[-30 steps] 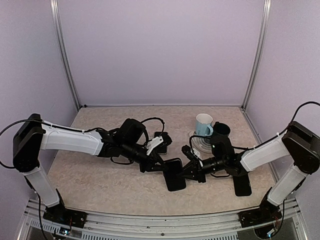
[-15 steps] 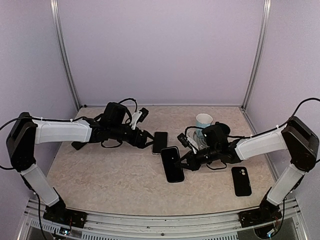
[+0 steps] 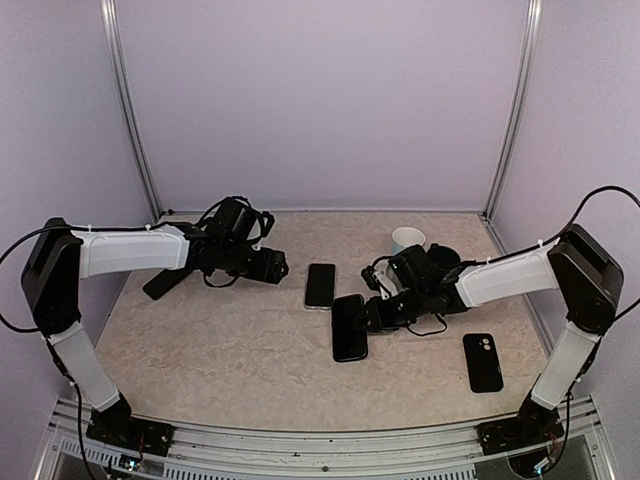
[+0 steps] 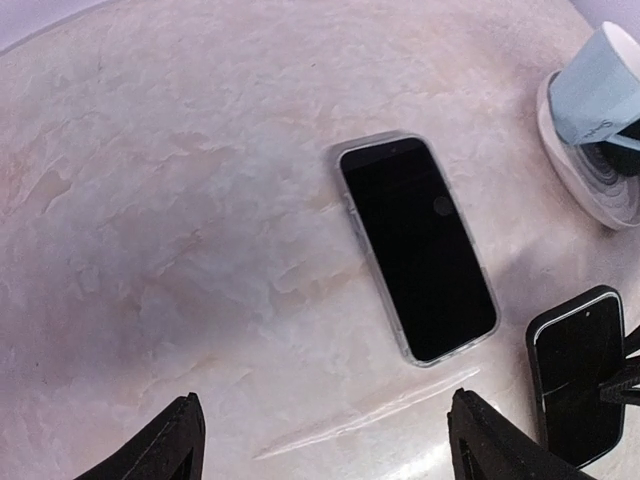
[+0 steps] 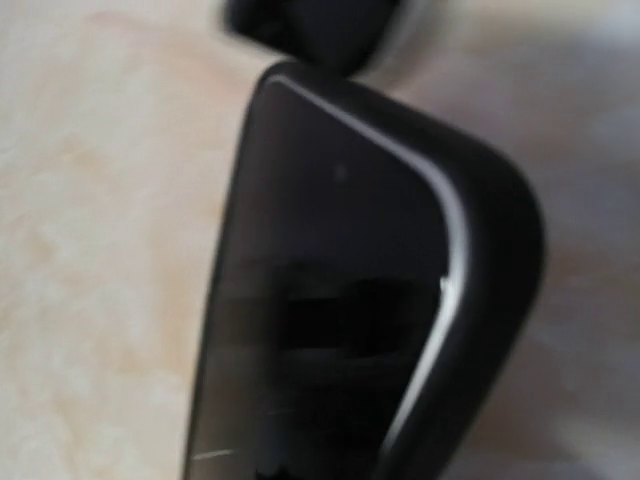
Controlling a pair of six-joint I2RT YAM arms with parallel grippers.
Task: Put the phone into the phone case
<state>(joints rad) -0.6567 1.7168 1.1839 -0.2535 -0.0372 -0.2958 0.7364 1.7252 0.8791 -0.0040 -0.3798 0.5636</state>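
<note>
Phone [image 4: 417,250] inside clear case [image 4: 366,245]; left pincer [image 4: 325,425] apart; right pincer [image 3: 372,313]: state unclear.

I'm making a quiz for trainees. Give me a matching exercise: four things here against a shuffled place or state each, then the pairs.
1 left gripper
2 pale blue mug
3 black case
4 clear-rimmed phone

A alone, near right corner
B jaws open, empty
C flat, in the middle
D at the back, beside a black cup

Pairs: 1-B, 2-D, 3-A, 4-C
</note>
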